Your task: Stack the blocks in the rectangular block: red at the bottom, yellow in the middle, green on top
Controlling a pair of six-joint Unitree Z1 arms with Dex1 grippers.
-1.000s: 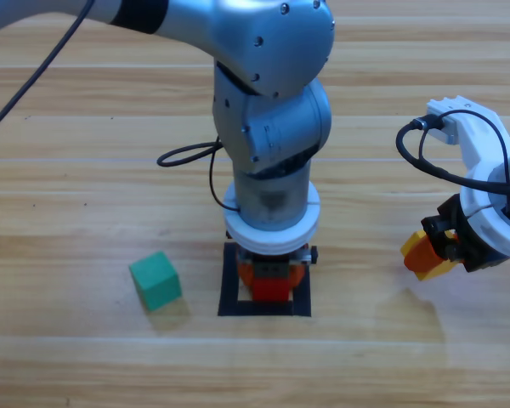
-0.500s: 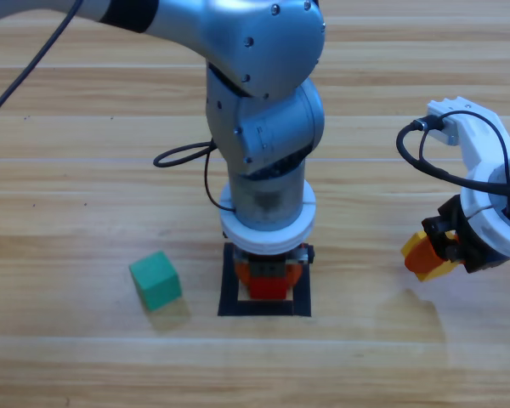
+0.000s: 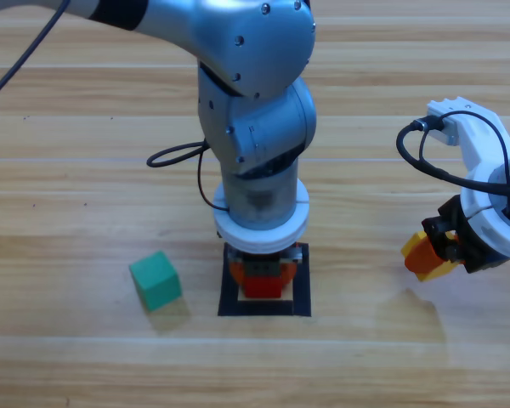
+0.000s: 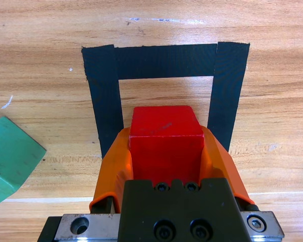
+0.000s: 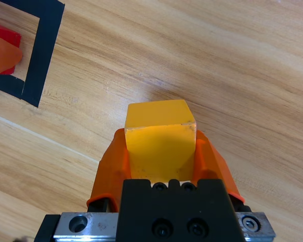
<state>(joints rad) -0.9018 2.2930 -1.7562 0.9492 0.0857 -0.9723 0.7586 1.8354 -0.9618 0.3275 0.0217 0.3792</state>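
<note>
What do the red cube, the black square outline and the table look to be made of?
Red cube: likely painted wood or hard plastic; matte, crisp edges, a faint scuff on top. Black square outline: flat matte tape, strips overlapping at the corners. Table: wood or wood-look laminate; plank seams and grain lines, light sheen.

Readable markings, all three views: none that I can find. I see no text, label, brand, number or sign on the red cube (image 4: 165, 138), yellow cube (image 5: 160, 136) or green cube (image 3: 155, 280), none on the black tape square (image 3: 264, 306), none on the table (image 3: 68, 170), and none on either arm's casing or end effector body.
</note>
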